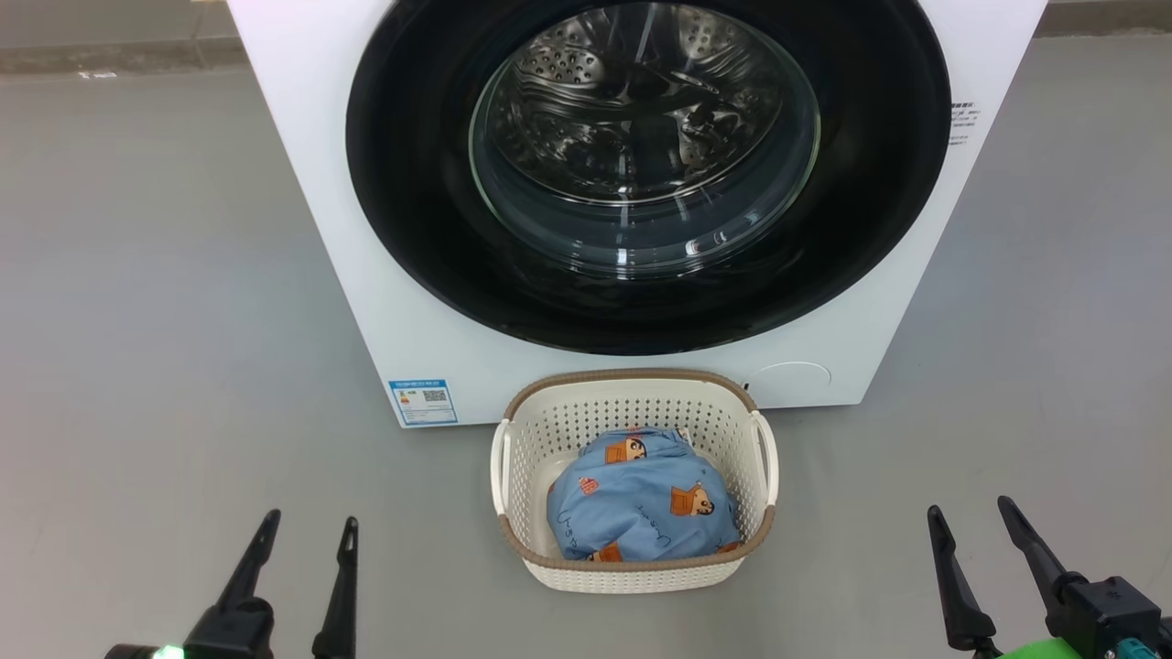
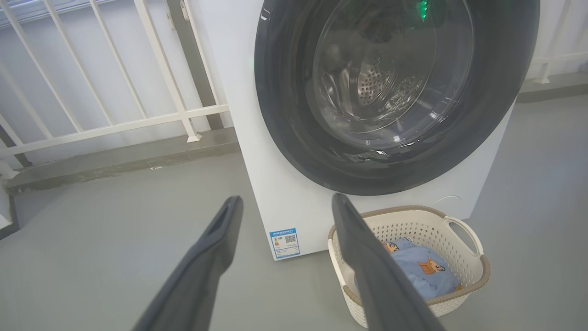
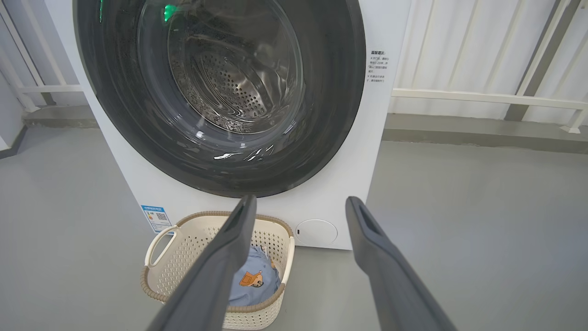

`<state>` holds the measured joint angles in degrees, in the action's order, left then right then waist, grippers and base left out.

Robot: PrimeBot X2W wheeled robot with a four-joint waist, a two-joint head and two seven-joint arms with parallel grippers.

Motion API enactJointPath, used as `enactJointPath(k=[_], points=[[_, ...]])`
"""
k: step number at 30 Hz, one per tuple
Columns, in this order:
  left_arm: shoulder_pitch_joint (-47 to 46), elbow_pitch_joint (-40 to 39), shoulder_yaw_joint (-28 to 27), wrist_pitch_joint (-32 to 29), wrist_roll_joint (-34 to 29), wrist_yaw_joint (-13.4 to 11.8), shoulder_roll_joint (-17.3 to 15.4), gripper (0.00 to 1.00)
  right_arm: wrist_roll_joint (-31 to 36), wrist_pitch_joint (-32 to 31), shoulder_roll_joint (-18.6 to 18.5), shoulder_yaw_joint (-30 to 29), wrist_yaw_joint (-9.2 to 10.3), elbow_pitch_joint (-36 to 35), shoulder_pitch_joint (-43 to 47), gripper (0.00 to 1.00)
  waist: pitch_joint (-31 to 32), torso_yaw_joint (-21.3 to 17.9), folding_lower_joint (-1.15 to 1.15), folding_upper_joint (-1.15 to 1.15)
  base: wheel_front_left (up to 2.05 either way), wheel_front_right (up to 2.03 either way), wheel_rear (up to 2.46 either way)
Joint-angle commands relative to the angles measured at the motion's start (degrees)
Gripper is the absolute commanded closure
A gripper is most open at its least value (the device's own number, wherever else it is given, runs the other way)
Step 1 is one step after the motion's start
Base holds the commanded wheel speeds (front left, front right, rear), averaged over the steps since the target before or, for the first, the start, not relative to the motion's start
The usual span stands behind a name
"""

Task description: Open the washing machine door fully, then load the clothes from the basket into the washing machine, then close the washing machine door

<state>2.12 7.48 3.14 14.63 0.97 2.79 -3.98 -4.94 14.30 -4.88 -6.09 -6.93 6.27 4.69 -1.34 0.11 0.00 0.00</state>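
Door: washing machine door (image 1: pixel 417 210) shut.
Basket: basket (image 1: pixel 522 430) with clothes (image 1: pixel 641 513) on floor (image 1: pixel 137 320) before washing machine (image 1: pixel 316 229), between the grippers, apart from both.
Grippers: left gripper (image 1: pixel 311 520) and right gripper (image 1: pixel 969 505) spread wide, empty.

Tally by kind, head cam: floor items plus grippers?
Big white box-shaped front-loader washing machine: 1
Small cream perforated plastic basket: 1
Light blue cartoon-print fabric clothes bundle: 1
Dark two-finger grippers, open: 2 (left gripper, right gripper)
Total: 5

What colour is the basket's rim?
Brown, woven-look, on the cream basket; clearest in the head view.
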Motion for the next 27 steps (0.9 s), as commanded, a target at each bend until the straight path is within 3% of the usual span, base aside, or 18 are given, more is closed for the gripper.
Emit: enactJointPath(k=[1, 11, 27], points=[[-1.5, -1.7, -1.8, 0.4, -0.4, -0.1, -0.5, 0.0, -0.5, 0.7, -0.5, 1.3, -0.56, -1.4, -0.9, 0.0, 0.0, 0.0, 0.0, 0.0, 0.0, 0.0, 0.0], [-1.8, -2.0, -1.6, 0.4, 0.0, 0.5, -0.3, 0.0, -0.7, 0.7, -0.4, 1.2, -0.56, -1.2, -1.0, 0.0, -0.1, -0.4, 0.0, 0.0, 0.43, 0.43, -0.86], [-2.1, -2.3, -2.3, 0.4, 0.8, 0.7, 0.2, 0.0, -0.9, 0.7, -0.3, 1.3, -0.56, -1.3, -1.1, 0.0, 0.0, -0.8, 0.0, 0.0, 1.08, 1.08, -2.17]])
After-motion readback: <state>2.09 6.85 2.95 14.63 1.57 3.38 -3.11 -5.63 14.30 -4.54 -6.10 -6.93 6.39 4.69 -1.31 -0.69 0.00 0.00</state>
